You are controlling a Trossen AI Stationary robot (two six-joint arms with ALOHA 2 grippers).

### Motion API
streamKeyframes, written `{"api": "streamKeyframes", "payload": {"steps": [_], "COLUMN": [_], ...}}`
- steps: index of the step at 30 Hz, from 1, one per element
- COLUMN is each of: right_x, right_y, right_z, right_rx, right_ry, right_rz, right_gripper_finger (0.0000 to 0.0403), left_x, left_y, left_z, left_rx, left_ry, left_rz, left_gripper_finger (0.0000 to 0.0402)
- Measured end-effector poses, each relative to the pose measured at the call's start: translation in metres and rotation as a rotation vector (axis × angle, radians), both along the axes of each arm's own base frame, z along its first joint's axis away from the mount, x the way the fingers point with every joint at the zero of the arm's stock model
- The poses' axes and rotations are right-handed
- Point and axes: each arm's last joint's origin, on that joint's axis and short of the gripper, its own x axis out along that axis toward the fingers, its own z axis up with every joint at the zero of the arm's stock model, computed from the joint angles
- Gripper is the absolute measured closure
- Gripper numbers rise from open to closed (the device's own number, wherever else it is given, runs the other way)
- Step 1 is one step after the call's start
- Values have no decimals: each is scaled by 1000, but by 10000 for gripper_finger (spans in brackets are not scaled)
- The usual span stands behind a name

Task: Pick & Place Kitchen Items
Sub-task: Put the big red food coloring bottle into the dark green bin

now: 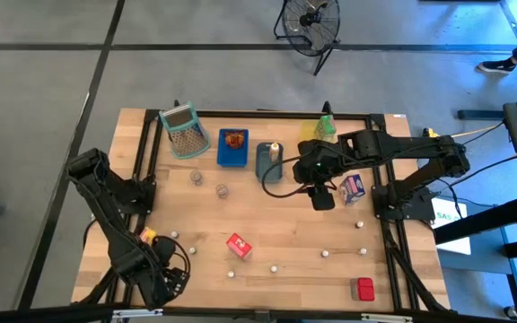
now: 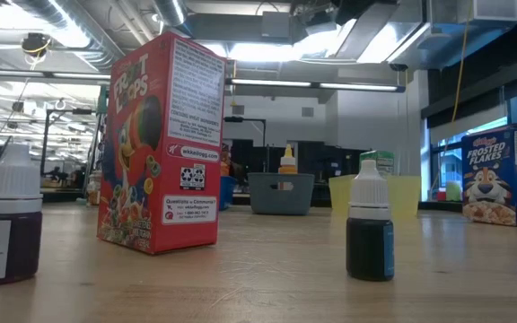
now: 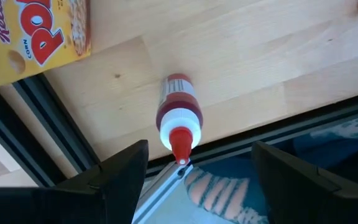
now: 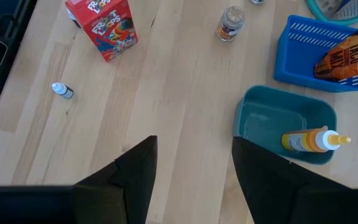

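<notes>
A small sauce bottle [image 3: 178, 109] with a white shoulder and red nozzle stands upright by the table's near edge, next to a yellow Corn Pops carton [image 3: 33, 34]. My left gripper [image 3: 199, 158] hangs open over it, pointing down, its fingers above the nozzle end without touching. In the high view the left gripper [image 1: 164, 272] is at the near left corner. My right gripper [image 1: 321, 196] waits open above the table's middle right, nothing between its fingers [image 4: 194, 149]. A red Froot Loops carton [image 1: 239, 245] stands near the front centre.
Along the far side stand a mesh basket [image 1: 184, 130], a blue tray [image 1: 232, 154] with a brown packet, a grey tray [image 4: 278, 121] holding an orange bottle [image 4: 309, 140], and a yellow tray [image 2: 402, 193]. A Frosted Flakes carton [image 1: 353, 187], a red piece [image 1: 363, 288] and several tiny bottles are scattered around.
</notes>
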Motion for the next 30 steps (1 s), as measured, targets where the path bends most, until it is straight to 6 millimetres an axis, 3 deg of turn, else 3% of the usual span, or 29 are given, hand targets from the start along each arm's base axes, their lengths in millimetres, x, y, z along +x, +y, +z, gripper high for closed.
{"api": "streamKeyframes", "payload": {"steps": [30], "right_x": [0], "right_y": [0], "right_z": [0], "right_rx": [2], "right_ry": [0], "right_rz": [-3], "right_gripper_finger": [192], "left_x": [4], "left_y": [-10], "left_z": [-20], "left_rx": [21], "left_ry": [84], "left_rz": [-87], "left_gripper_finger": [121]}}
